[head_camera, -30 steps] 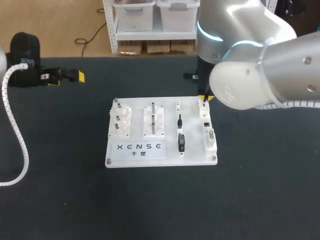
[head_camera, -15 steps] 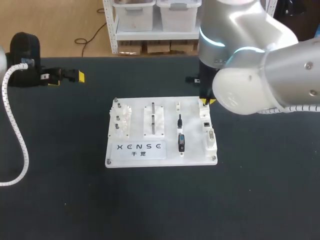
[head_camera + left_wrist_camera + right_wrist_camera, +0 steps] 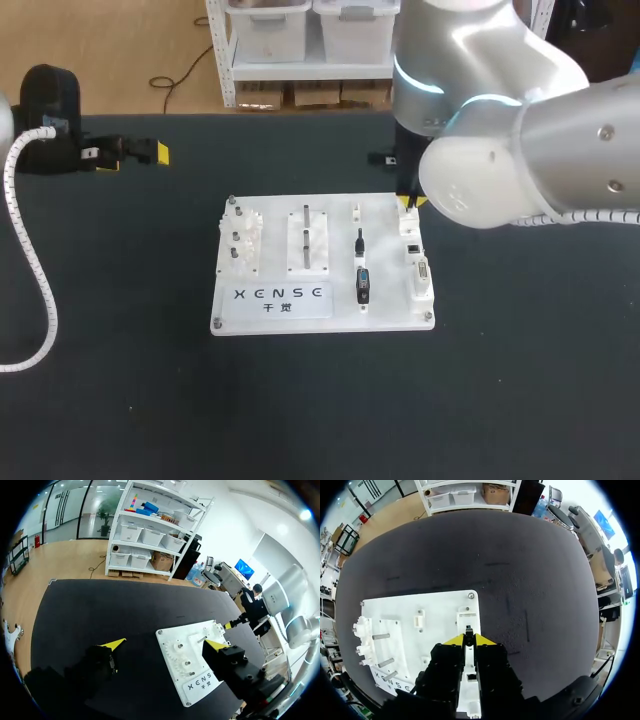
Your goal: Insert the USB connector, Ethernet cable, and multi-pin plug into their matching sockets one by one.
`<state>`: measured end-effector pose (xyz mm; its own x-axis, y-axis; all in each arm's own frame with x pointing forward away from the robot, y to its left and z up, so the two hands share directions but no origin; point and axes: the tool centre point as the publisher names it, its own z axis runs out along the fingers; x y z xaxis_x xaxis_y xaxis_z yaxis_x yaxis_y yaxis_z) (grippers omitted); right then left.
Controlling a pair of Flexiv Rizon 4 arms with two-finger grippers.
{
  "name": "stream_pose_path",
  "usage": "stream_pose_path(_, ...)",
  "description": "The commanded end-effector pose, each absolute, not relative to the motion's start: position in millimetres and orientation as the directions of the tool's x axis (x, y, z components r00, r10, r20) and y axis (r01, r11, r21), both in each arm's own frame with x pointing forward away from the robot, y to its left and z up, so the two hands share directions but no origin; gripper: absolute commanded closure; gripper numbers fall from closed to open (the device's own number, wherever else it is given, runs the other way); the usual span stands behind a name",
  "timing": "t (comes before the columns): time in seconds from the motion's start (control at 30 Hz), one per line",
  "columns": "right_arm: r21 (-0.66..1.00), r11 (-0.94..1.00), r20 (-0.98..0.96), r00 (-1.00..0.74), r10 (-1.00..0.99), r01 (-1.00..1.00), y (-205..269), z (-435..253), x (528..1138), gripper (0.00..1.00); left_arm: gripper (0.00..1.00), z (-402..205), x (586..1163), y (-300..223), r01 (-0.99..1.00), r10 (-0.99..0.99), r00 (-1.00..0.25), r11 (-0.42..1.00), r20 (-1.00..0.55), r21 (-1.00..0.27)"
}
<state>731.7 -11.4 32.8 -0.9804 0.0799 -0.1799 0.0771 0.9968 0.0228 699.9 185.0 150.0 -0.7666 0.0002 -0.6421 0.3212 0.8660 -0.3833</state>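
The white socket board (image 3: 275, 315) lies mid-table. My right gripper (image 3: 411, 201) hangs over its far right corner, shut on a small black USB connector (image 3: 468, 632). Through the right wrist camera, the connector sits between the yellow tips of that gripper (image 3: 469, 639), just above the white socket block (image 3: 468, 615) at the far end of the right-hand socket strip. A black Ethernet plug (image 3: 360, 242) and a dark multi-pin plug (image 3: 362, 286) rest in their holders on the board. My left gripper (image 3: 140, 155) is at the far left of the table, open and empty, well away from the board (image 3: 172, 642).
Left of the plugs the board carries white gear posts (image 3: 240, 240) and three upright pegs (image 3: 306, 235). The Ethernet socket (image 3: 412, 247) and multi-pin socket (image 3: 423, 276) line its right edge. A white coiled cable (image 3: 30, 250) hangs along my left arm.
My right arm's upper links shifted slightly right and then back. Its gripper stays over the board's far right corner with the connector held. The left arm has not moved.
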Motion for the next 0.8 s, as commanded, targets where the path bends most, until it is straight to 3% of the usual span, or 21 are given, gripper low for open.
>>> stream_pose_path(0.03,0.020,0.997,-0.180,-0.980,0.081,0.078,-10.1,31.1,734.1,1.00,0.00,150.0,699.9,185.0,0.321,0.000,-0.767,0.866,-0.642,-0.383)
stream_pose_path(0.8,0.008,0.994,-0.158,-0.982,0.106,0.106,-13.0,22.9,733.2,1.00,0.00,150.0,699.9,185.0,0.321,0.000,-0.767,0.866,-0.642,-0.383)
